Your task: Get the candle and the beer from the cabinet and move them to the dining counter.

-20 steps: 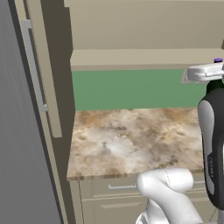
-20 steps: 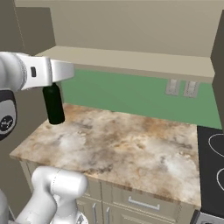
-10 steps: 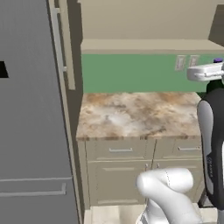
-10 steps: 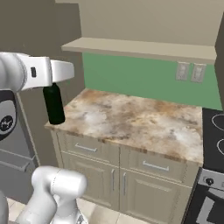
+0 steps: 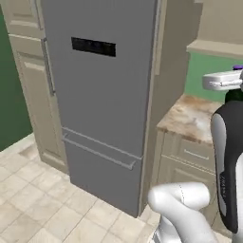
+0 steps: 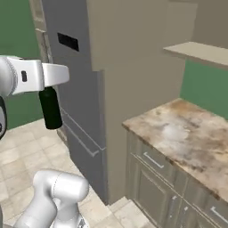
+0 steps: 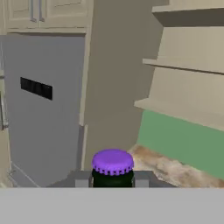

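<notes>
The beer (image 6: 50, 108) is a dark glass bottle hanging upright in the air, with my gripper (image 6: 49, 80) shut on its neck. In the hand view its purple cap (image 7: 113, 162) sits right between my two dark fingertips (image 7: 81, 179), and my gripper (image 7: 112, 180) clasps the neck just below it. In the left base view the cap (image 5: 238, 69) peeks out at the right edge above my white hand (image 5: 219, 80). The bottle is held well above the tiled floor, in front of the fridge and touching nothing else.
A tall grey fridge (image 5: 104, 95) stands straight ahead, with a beige pantry unit (image 5: 28, 80) on its left. To its right is a narrow stone worktop (image 6: 187, 133) over beige drawers (image 6: 156, 178), with a green wall and open shelves (image 7: 188, 65) behind. Tiled floor (image 5: 33, 199) lies on the left.
The whole picture has swung left from the worktop to the fridge, so the base has turned. The bottle hangs in the shut gripper just as before.
</notes>
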